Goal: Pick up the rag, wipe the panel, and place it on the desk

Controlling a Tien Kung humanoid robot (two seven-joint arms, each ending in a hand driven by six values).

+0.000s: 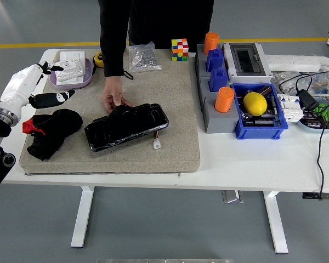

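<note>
Currently the rag [52, 131], a black crumpled cloth, is being left untouched at the left end of the grey mat [175, 109], just beside the glossy black panel [127, 126] lying slantwise at the mat's middle. A red tag or patch is being shown at the cloth's left edge. The left hand [41, 85] is being held above and behind the rag, apart from it, with the fingers spread and nothing gripped; the right hand is not being shown.

The panel is being steadied at its far edge by a person's hand [114, 98] from the far side of the table [252, 164].

Judged from its folds, the rag is being taken as light, soft and limp: it is likely to sag and drape once lifted, so a bunched pinch at its raised middle mound is being favoured over a grip at a thin edge. Slipping is not being expected from cloth, though a trailing corner could drag. The panel, shiny and stiff, with a small white connector [156, 144] dangling at its near side, is being judged slick and possibly delicate, so light wiping pressure is being advised.
</note>
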